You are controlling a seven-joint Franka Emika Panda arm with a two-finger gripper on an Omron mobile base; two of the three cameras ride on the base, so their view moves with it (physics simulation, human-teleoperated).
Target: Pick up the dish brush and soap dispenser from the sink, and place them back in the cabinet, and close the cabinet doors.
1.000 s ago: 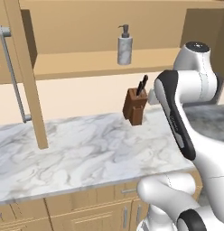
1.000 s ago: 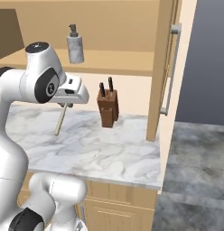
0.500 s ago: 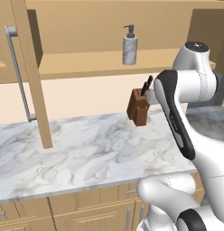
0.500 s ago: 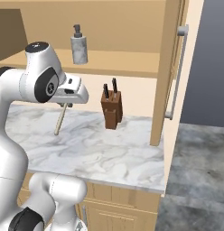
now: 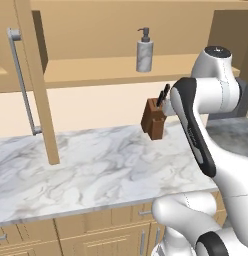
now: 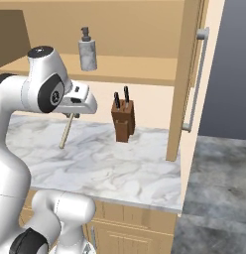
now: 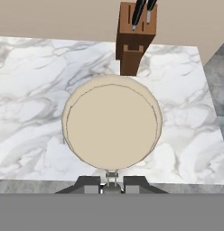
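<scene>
My gripper [image 6: 70,115] is shut on the dish brush [image 6: 65,133], which hangs below it over the marble counter. In the hand view the brush's round cream head [image 7: 111,126] sits just above the gripper [image 7: 111,186]. The grey-white soap dispenser [image 5: 144,51] [image 6: 87,49] stands upright on the shelf of the tan cabinet [image 5: 96,72]. Both cabinet doors stand open: the left door [image 5: 36,80] and the right door [image 6: 187,74], each with a long silver handle. The sink is out of view.
A brown knife block [image 5: 155,120] [image 6: 123,121] [image 7: 134,38] stands at the back of the marble counter [image 5: 96,165], just beyond the brush. Tan drawer fronts [image 5: 71,240] run under the counter. The counter ends at the right, with grey floor [image 6: 219,188] beyond.
The whole picture shifted a little over the first half second, so the base moved, then settled. The arm keeps the same pose with the brush in its grip.
</scene>
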